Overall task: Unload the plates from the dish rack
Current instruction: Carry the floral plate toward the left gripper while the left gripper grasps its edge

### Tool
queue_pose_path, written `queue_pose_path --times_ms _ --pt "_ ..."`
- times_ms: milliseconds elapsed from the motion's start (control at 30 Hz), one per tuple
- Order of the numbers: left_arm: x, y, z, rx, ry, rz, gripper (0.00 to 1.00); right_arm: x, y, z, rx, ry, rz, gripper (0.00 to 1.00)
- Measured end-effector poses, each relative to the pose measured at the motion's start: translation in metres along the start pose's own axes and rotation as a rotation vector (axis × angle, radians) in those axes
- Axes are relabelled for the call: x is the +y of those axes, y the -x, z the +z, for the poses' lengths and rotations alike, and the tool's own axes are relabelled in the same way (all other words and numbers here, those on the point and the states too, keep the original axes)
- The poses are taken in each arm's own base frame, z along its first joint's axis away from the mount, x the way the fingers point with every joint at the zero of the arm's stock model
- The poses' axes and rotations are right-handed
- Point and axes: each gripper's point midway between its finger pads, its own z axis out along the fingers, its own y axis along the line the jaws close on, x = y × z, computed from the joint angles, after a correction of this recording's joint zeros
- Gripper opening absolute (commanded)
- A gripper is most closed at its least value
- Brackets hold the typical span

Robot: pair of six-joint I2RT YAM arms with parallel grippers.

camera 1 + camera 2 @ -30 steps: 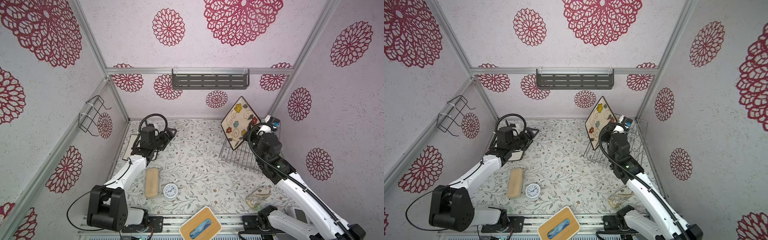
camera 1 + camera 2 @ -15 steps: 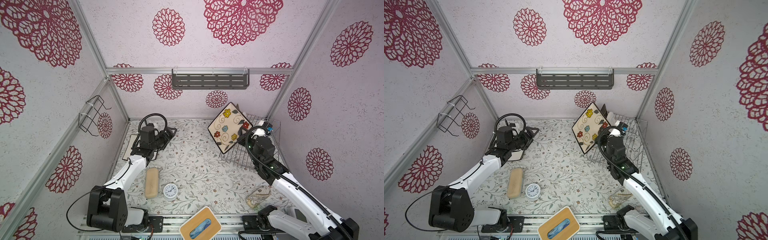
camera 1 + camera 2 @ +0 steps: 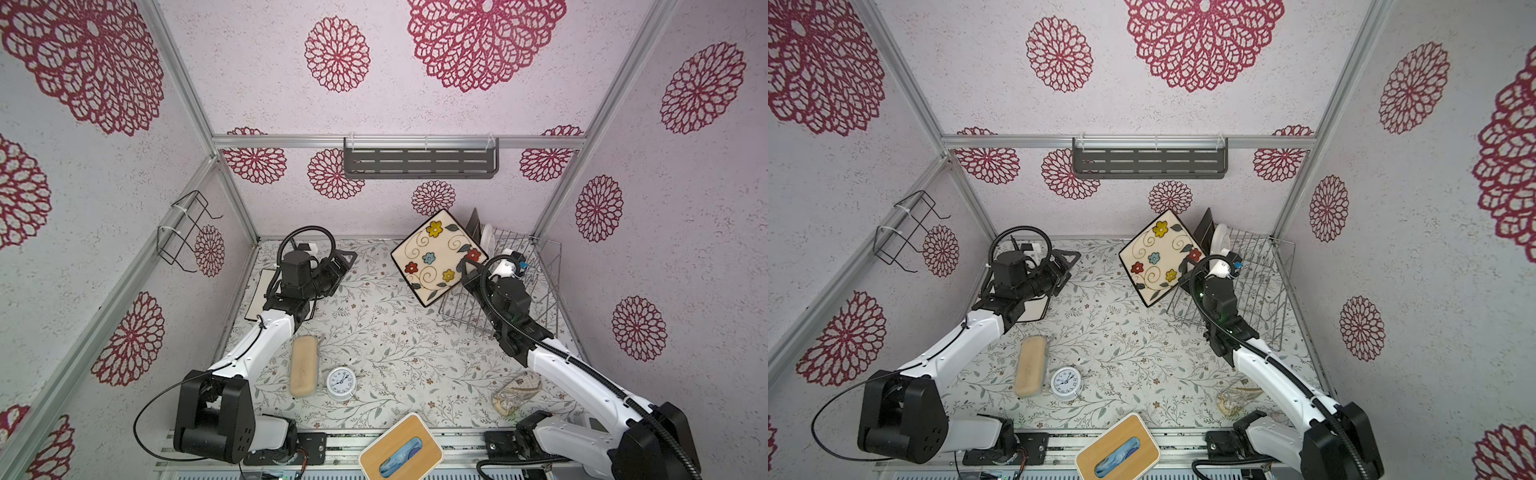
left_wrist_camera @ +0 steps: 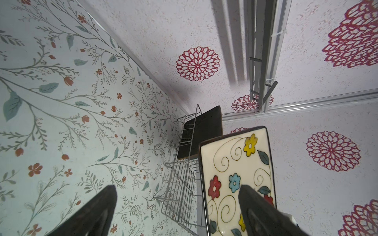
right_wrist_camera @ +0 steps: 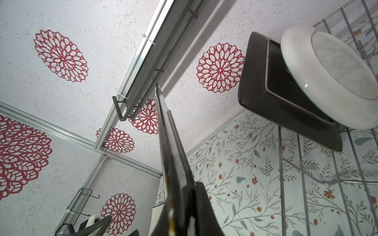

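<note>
Now the job looks part way done, and the step in hand is taking one plate away from the dish rack (image 3: 538, 286). The right claw (image 3: 466, 272) is clamped on one corner of the flower plate (image 3: 434, 255), a white squarish one. The plate is up in the air and tipped, out of the rack and just beside it, over the table (image 3: 386, 332). In the right wrist view the fingers (image 5: 203, 208) pinch the plate's thin rim.

The left claw (image 3: 343, 262) is wide apart and holds nothing. It points across the table at the flower plate, well apart from it. Another white plate (image 3: 258, 297) lies flat on the table under the left arm.

A dark plate (image 5: 282, 96) and a round white plate (image 5: 331, 67) stand in the rack at its far end.

I think the next move is to bring the flower plate down to the table, or over to the open left claw. It should go slowly, because a grip on one corner could let the plate swing or slip.
</note>
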Motion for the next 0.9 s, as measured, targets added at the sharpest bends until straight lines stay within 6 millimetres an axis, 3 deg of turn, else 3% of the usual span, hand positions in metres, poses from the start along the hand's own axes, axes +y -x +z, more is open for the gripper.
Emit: queue_pose_path --times_ms 267,733,900 --pt "-0.010 -0.016 0.017 0.040 -0.052 -0.021 0.97 -0.009 -0.016 0.010 0.022 -0.005 0.082 0.00" --pt "-0.009 -0.058 0.050 0.139 -0.064 -0.035 1.00 0.003 -0.039 0.014 0.065 0.036 0.147 0.00" --pt "-0.017 -0.066 0.056 0.156 -0.089 -0.037 0.95 -0.001 -0.047 0.018 0.079 0.024 0.176 0.00"
